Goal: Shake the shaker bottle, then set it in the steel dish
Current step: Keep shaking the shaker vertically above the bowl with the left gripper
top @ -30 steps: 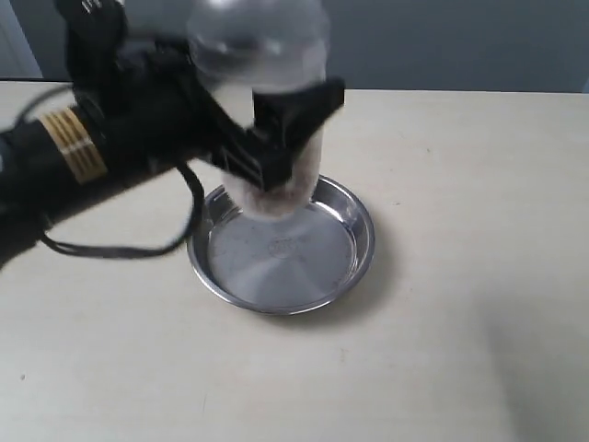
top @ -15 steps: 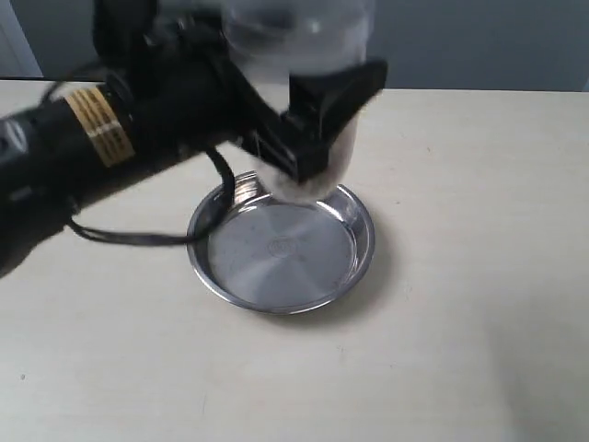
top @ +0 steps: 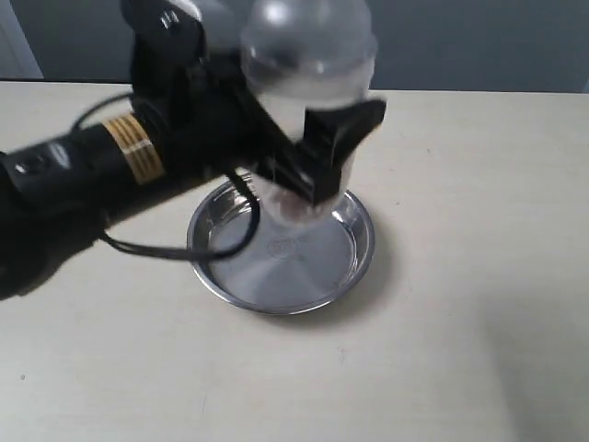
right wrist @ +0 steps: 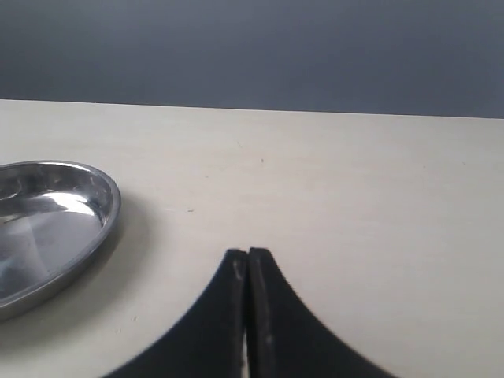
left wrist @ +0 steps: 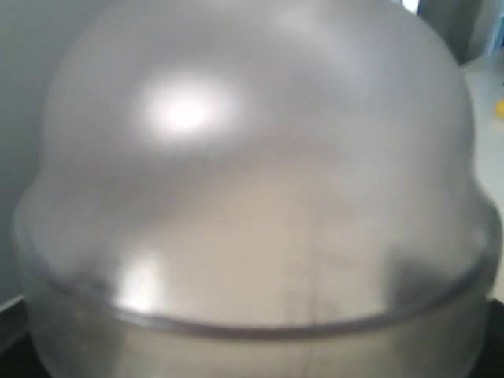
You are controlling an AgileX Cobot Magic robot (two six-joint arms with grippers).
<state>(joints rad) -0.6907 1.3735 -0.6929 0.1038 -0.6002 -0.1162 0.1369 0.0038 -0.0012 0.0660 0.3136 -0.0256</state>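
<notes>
A pale cream, matte tabletop fills most of the exterior view, from the bottom edge up to a straight back edge near the top. Behind it runs a plain dark grey-blue wall. A lighter, whitish strip stands in the upper left corner. One tiny dark speck marks the tabletop at lower left.

The shaker bottle, clear plastic with a frosted domed top, is upright and raised over the far part of the steel dish. This dish, round, shallow and shiny, lies flat on the pale table.
</notes>
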